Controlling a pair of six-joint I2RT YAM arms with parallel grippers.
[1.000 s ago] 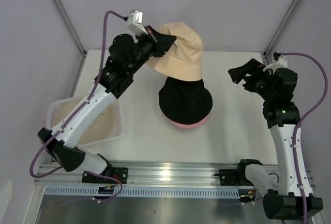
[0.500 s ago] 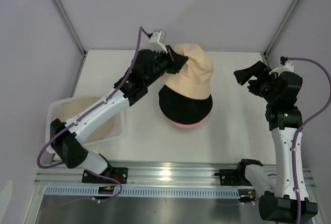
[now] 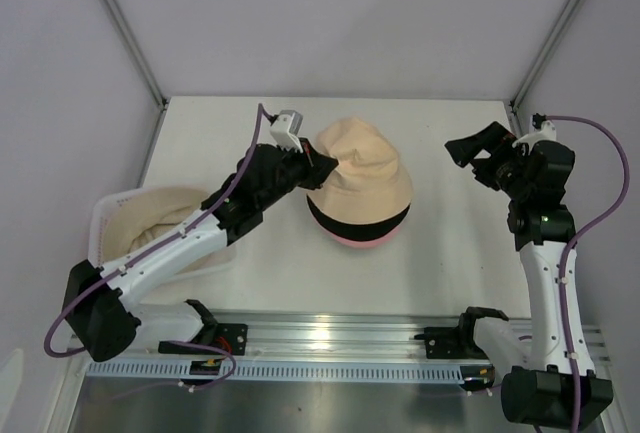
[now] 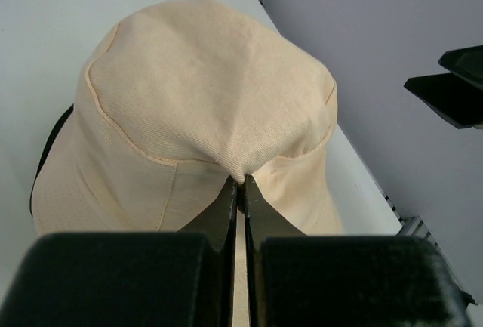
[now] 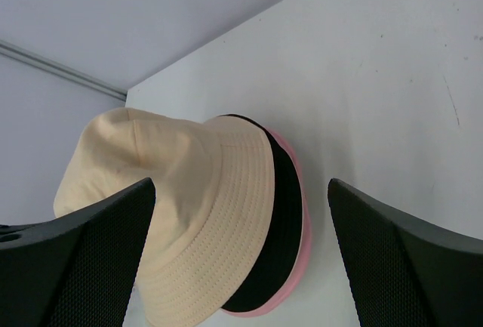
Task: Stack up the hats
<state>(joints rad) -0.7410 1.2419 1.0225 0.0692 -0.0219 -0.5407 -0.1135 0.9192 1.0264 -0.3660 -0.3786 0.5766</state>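
A beige hat (image 3: 362,168) lies on top of a black hat (image 3: 360,221), which sits on a pink hat (image 3: 362,241) at the table's middle. My left gripper (image 3: 318,166) is shut on a pinch of the beige hat's crown (image 4: 241,177) at its left side. In the right wrist view the black hat's band and the pink hat's rim (image 5: 302,214) show beneath the beige hat. My right gripper (image 3: 478,151) is open and empty, held above the table to the right of the stack.
A white basket (image 3: 110,211) at the left edge holds another beige hat (image 3: 160,225). The metal rail (image 3: 330,338) runs along the near edge. Frame posts stand at the back corners.
My left gripper has lowered the beige hat from above the back of the table down onto the black hat. The right gripper has shifted only slightly.
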